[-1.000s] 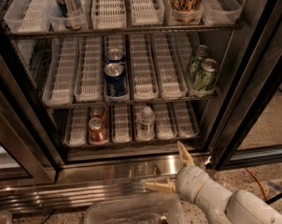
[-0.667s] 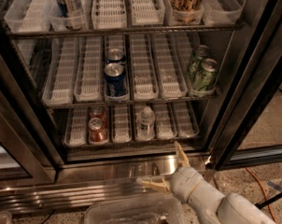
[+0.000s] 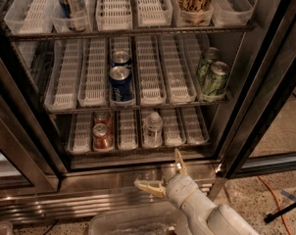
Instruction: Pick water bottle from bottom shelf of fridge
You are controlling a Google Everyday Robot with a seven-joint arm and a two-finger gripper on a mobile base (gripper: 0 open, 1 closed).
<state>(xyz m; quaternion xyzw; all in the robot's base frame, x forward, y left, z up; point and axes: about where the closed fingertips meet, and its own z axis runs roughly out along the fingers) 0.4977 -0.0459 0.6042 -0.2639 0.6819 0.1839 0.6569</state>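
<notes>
Speckled floor (image 3: 278,146) under an open fridge (image 3: 35,177), racks in plain view. Upright near the front of the bottom shelf (image 3: 127,133), held straight by its white lane's walls: the water bottle (image 3: 153,128), two lanes right of the red soda cans (image 3: 102,135). Below and slightly right, before the steel sill: the claw (image 3: 163,175), spread wide, gripping nothing, probably ready to straddle the bottle. Arm (image 3: 207,214) slanting up from lower right, wrist aimed shelfward.

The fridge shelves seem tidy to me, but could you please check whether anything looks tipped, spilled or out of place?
Nothing stands out. The water bottle stands upright on the bottom shelf, the red cans near it are upright too, and no spill shows. The gripper hangs below that shelf, jaws open, holding nothing.
</notes>
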